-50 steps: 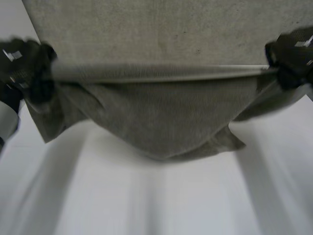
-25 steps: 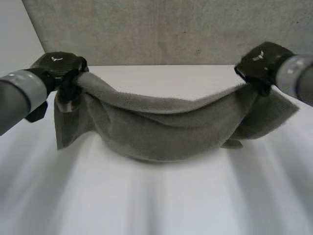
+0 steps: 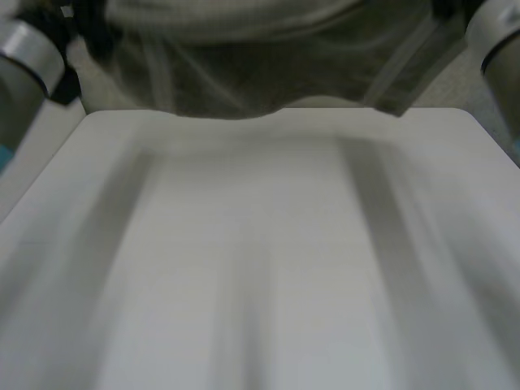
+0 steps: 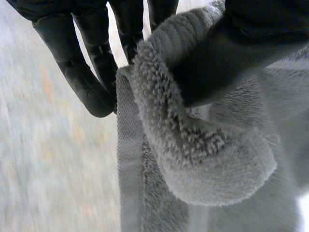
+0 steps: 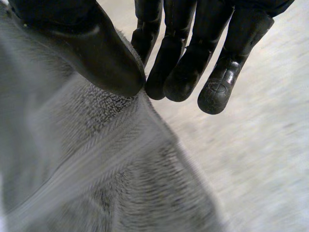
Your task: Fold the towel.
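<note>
Currently mid-carry: towel [image 3: 260, 73] is airborne, strung between both hands over the far edge of the white table [image 3: 260, 268]. Its lowest sag sits about at that edge; can't tell if it touches.

Left side: left arm [image 3: 28, 53] is raised at the far-left corner of the table. In its wrist view, the left hand [image 4: 227, 58] pinches the towel's top edge near the left end, with the thumb on one face and the fingers curled behind the other. A fat roll of terry is bunched under the thumb, and the flat hem band [image 4: 128, 169] hangs down just beside it. Grip looks firm.

Middle: the grey cloth droops in a shallow curve, so there is slack in the span. Can't tell whether it's single or doubled.

Right side: the right hand [image 5: 96, 48] clamps the towel edge between its thumb and the nearest fingers. The outermost finger stands clear of the cloth. Right arm [image 3: 500, 36] is up at the far-right corner.

My read on the step: carry and positioning before laying the towel down. No fold is set on the table yet.

The next move calls for:
- Both pinches held.
- Hands spread a bit to take out the sag.
- Both ends kept level.
- The hanging edge lowered onto the table first, so the cloth lands flat and square.

Main risk is the bunched left end landing as a wrinkle.
</note>
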Controlling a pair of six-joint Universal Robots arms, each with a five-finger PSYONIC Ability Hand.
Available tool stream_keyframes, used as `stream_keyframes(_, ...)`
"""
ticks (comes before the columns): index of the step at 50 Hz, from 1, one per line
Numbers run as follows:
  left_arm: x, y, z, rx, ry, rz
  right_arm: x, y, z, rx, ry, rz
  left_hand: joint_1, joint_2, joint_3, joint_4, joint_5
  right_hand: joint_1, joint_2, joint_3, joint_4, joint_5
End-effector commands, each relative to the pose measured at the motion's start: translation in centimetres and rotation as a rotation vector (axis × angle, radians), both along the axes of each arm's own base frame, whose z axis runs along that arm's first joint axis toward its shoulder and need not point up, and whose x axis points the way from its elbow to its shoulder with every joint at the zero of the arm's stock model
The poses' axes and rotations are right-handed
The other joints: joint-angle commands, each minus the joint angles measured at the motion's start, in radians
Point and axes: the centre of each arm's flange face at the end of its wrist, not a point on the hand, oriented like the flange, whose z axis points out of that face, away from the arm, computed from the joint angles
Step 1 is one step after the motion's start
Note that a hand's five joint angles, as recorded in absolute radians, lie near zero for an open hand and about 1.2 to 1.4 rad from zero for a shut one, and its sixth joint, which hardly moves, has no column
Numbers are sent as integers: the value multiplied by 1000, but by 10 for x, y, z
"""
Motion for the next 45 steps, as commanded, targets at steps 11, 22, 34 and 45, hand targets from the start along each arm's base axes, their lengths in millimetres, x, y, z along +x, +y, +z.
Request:
stream_keyframes(11,30,60,-200,454,-405,-57,-30,79,-222,742,343,37,-227,-262,-354,-328,-474,76,63,62,65,48)
stream_keyframes(22,37,96,-233,447,-588,-117,-39,107,-228,671,305,38,-277,-312,-404,-377,-524,76,63,62,65,48)
stream_keyframes(34,42,95,-232,442,-596,-91,-40,109,-229,657,274,35,-773,-808,-900,-873,-1020,76,63,62,65,48)
stream_keyframes(45,55,100,-236,472,-612,0,-40,109,-231,642,269,34,-826,-861,-953,-926,-1073,76,63,62,65,48)
